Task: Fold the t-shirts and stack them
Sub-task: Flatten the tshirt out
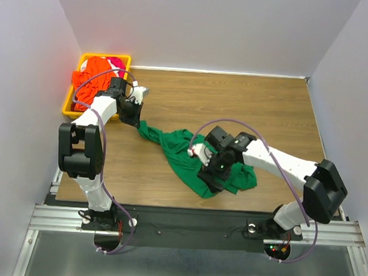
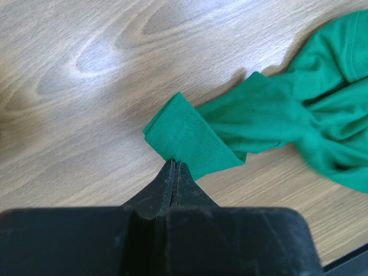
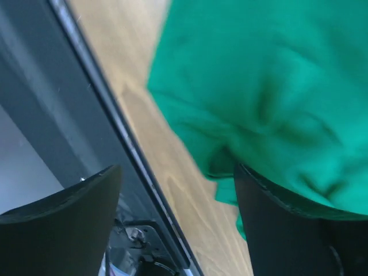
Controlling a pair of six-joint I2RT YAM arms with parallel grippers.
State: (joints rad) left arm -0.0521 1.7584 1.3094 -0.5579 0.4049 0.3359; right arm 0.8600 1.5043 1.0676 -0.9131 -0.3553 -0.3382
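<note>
Three t-shirts: one green t-shirt [image 1: 185, 163], one orange t-shirt [image 1: 93, 75], one red-pink t-shirt [image 1: 118, 63]. One yellow bin [image 1: 68, 106]. One worktop [image 1: 248, 110]. Two arms, left arm [image 1: 80, 147] and right arm [image 1: 282, 161], with one hand each: left hand [image 1: 138, 123], right hand [image 1: 210, 179].
</note>
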